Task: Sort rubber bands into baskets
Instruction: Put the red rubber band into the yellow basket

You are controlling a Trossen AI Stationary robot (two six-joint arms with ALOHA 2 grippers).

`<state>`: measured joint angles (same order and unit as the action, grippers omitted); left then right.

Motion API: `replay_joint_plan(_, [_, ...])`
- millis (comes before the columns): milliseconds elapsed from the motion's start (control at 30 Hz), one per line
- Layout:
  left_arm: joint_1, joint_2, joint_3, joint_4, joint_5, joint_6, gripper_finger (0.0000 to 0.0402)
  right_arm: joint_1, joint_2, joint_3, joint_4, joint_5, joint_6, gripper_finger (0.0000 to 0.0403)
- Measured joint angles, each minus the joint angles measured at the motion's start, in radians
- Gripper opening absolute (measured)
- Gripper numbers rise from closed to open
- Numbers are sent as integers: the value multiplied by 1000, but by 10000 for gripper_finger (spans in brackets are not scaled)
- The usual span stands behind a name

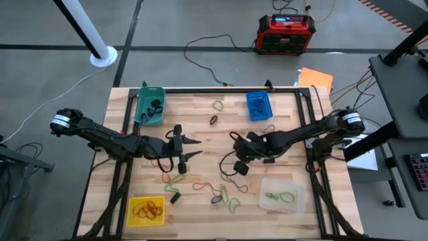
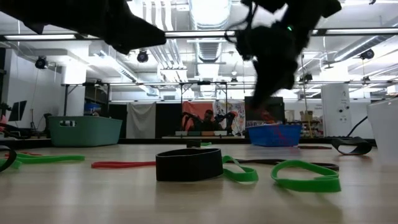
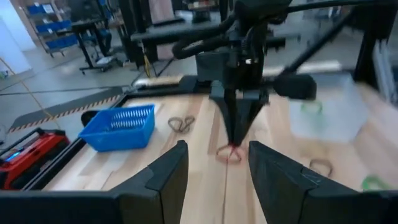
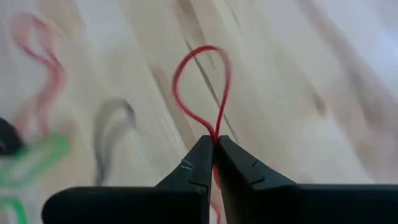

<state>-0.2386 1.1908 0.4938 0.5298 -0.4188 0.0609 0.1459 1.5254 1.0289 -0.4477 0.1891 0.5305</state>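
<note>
My right gripper [image 4: 215, 146] is over the middle of the table, pointing steeply down and shut on a thin red rubber band [image 4: 202, 87]. My left gripper [image 3: 217, 171] is open and level just to its left, facing it, with nothing between its fingers. Loose green, red and black rubber bands [image 1: 224, 195] lie flat on the wood near the front. The teal basket [image 1: 150, 105] and blue basket [image 1: 259, 106] stand at the back. The yellow basket [image 1: 146, 210] and clear basket [image 1: 281, 195] stand at the front, each holding bands. My right gripper pinches the red band between its two fingertips [image 4: 205, 155], where the two strands of the loop come together [image 4: 216, 135]. The fingers come from above, slanting down. The band's open loop [image 3: 230, 153] hangs past the fingertips, just over the wood.
A wide black band [image 2: 188, 164] and green bands [image 2: 305, 175] lie at the near edge. Two more bands [image 1: 215, 112] lie between the back baskets. A black frame [image 1: 221, 90] runs along the table's far and side edges. A red-and-black box [image 1: 286, 33] sits on the floor beyond.
</note>
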Motion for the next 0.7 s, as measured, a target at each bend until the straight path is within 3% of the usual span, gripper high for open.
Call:
replay_joint_plan(200, [0, 0, -49, 80, 45, -54, 160, 0, -16, -3, 317, -3, -202, 12])
replay_joint_plan(433, [0, 0, -82, 83, 123, -173, 201, 0, 17, -3, 636, -6, -446, 12])
replay_joint_plan(533, [-1, 0, -89, 84, 177, -193, 217, -3, 38, -3, 738, -11, -506, 12])
replay_joint_plan(700, [0, 0, -89, 99, 144, -209, 230, -19, 62, -3, 835, -63, -530, 12])
